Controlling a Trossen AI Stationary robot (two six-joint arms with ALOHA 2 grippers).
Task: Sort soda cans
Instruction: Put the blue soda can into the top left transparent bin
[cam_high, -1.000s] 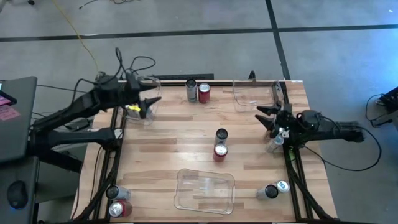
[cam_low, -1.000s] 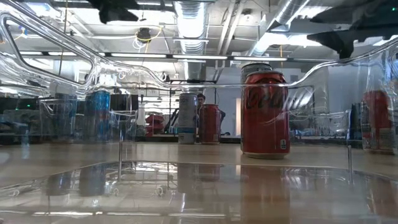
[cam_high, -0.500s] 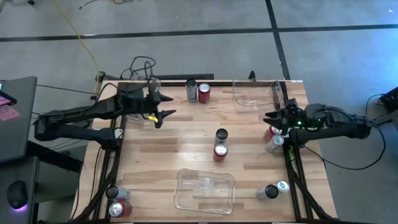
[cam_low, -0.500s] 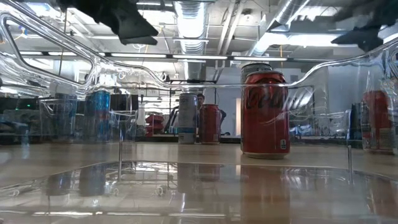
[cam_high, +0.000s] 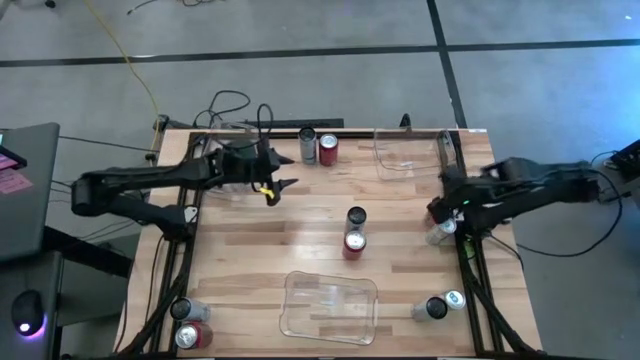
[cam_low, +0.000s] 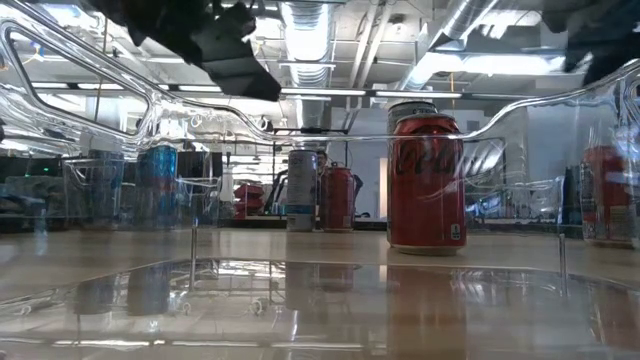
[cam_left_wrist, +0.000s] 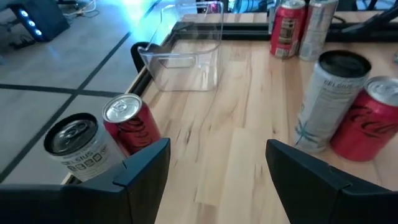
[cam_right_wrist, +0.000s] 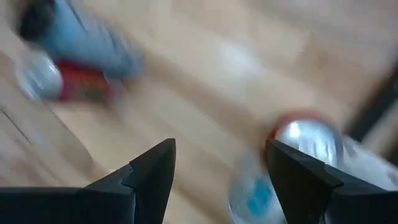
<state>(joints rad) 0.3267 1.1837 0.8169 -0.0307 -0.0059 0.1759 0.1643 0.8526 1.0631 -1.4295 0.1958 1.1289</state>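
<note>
Soda cans (cam_high: 355, 230) stand paired mid-table, more at 12, 3, 5 and 7 o'clock; right wrist view blurs its red can (cam_right_wrist: 305, 140), labels unreadable. Left gripper (cam_high: 272, 188) and right gripper (cam_high: 440, 196) hover with fingers apart, empty. "Coca-Cola" script partly legible on centre red can (cam_low: 426, 180).

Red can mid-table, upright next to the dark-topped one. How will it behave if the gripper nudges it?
The red can stands tall and narrow, so a high push probably tips it. Once down it likely rolls. It touches the dark-topped can, which may shift too.
</note>
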